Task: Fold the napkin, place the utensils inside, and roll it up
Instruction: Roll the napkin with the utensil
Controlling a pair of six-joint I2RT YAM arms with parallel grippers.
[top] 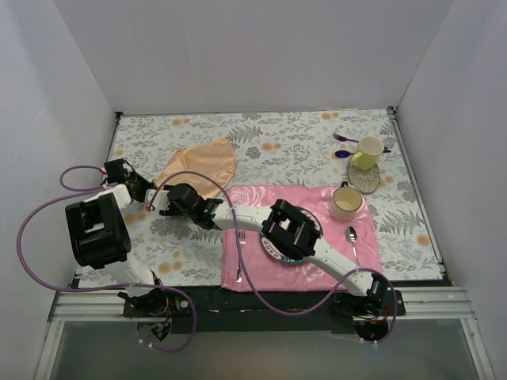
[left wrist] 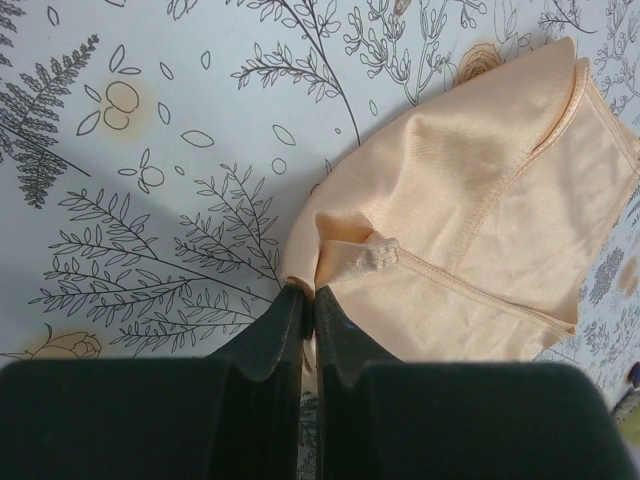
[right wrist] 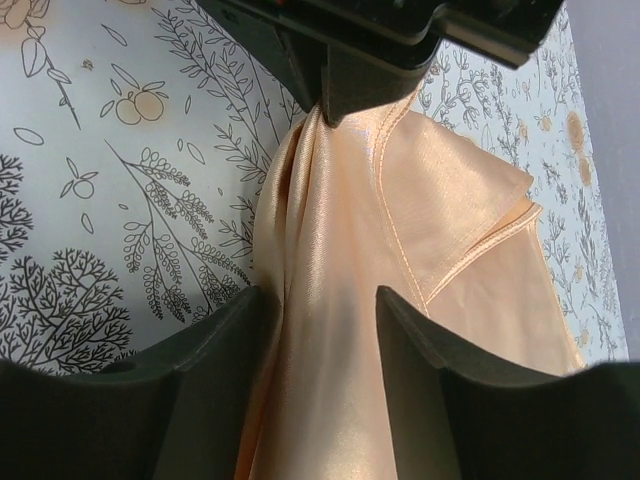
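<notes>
The peach-gold satin napkin (top: pixel 202 165) lies bunched on the floral tablecloth, left of centre. My left gripper (left wrist: pixel 308 296) is shut on a corner of the napkin (left wrist: pixel 470 220) and pinches it between its pads. In the top view the left gripper (top: pixel 152 199) sits at the napkin's near-left tip. My right gripper (right wrist: pixel 320 300) is open, with its fingers on either side of the gathered napkin (right wrist: pixel 340 250) just behind the left gripper (right wrist: pixel 365 60). In the top view the right gripper (top: pixel 171 203) meets the left one. No dark copper cutlery is clearly in view.
A pink rose-printed placemat (top: pixel 253 202) lies at centre right with a plate (top: pixel 273 247) under my right arm. On the mat are a slim fork (top: pixel 239 255), a silver spoon (top: pixel 352 237) and a white cup (top: pixel 346 202). A yellow mug (top: pixel 367 152) and a purple spoon and fork are at the back right.
</notes>
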